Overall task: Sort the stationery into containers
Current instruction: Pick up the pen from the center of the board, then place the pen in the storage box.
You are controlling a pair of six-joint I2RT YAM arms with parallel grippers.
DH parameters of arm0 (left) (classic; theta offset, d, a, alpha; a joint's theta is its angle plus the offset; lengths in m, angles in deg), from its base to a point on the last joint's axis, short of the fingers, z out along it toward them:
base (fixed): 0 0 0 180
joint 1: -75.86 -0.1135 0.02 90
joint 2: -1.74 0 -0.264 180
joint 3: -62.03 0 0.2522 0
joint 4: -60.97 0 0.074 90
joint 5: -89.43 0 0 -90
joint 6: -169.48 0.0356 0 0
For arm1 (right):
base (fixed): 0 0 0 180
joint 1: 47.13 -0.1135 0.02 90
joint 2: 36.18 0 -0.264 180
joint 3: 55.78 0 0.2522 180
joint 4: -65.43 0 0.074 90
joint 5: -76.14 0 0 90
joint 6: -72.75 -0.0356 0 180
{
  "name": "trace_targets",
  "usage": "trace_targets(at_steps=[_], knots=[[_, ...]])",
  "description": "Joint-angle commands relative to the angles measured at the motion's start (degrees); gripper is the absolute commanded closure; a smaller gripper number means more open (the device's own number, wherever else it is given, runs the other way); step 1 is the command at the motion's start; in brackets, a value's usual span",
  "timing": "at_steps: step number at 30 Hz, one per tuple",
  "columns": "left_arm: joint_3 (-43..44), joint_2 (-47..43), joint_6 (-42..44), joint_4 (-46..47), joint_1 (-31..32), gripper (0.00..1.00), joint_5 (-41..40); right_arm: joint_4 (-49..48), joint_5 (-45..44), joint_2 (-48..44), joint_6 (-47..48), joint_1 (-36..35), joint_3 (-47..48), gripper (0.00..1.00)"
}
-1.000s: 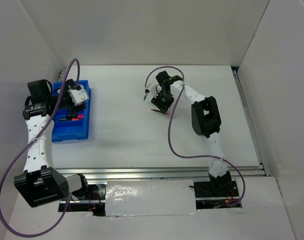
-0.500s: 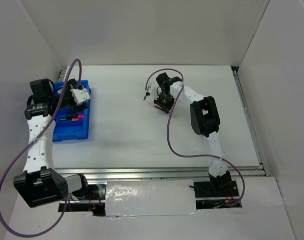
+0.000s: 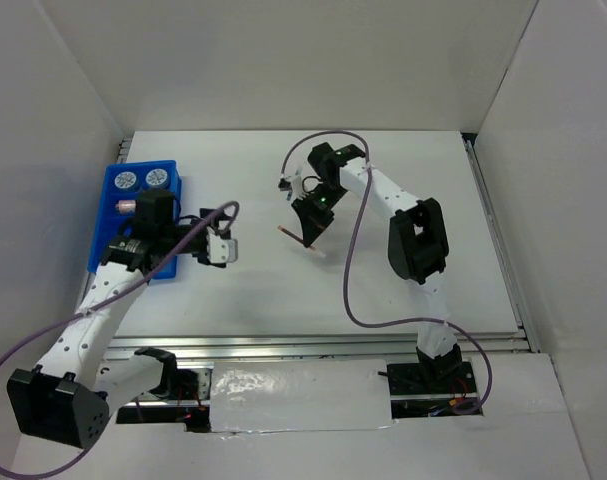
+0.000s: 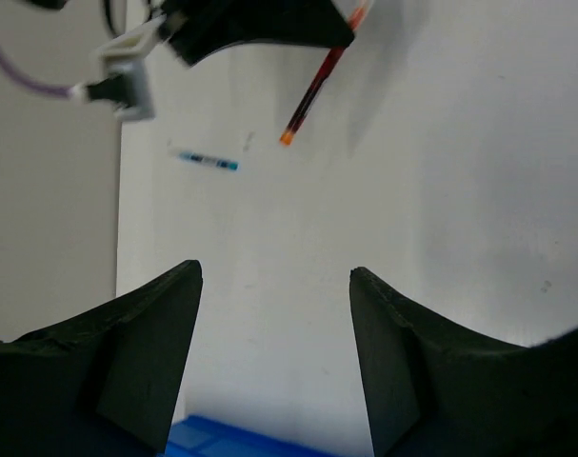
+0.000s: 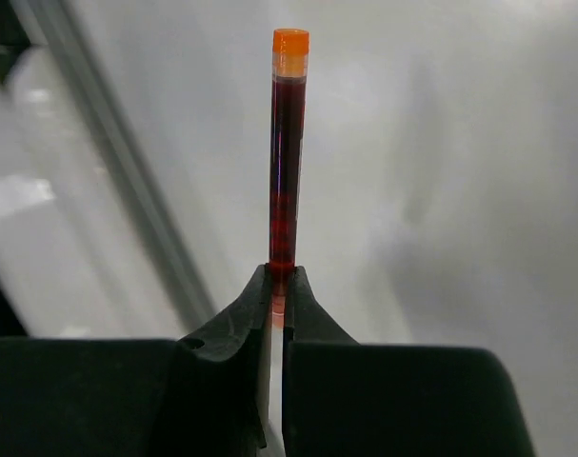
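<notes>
Two tape rolls (image 3: 125,180) sit in the blue tray (image 3: 111,196) at ten o'clock. The right fingers (image 5: 241,319) pinch the red pen (image 5: 289,152) above mid-bench (image 3: 413,160). The blue pen (image 4: 208,160) lies loose, probably next. The left fingers (image 4: 146,352) are wide and empty.

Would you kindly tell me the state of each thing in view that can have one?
right tool, shut on the red pen.
red pen, clamped at one end, orange end sticking out.
left tool, open, empty.
blue pen, lying loose on the table.
blue tray, resting on the table, partly filled.
tape rolls, flat in the tray's far compartments.
</notes>
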Motion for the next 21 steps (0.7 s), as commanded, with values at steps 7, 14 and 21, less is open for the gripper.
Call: trace_targets(at_steps=[7,14,21], knots=[[-6.06,-1.10,6.95,6.90,19.60,0.27,-14.62,13.21,29.86,-3.20,-5.24,-3.50,-0.98,1.00],[-6.15,2.32,4.22,9.88,25.42,0.32,-19.11,13.21,38.40,-4.08,-6.65,-4.11,-5.11,1.00],[-6.51,3.29,5.89,10.68,27.27,0.41,-19.11,13.30,39.46,-4.87,-6.56,-4.90,-6.88,1.00]])
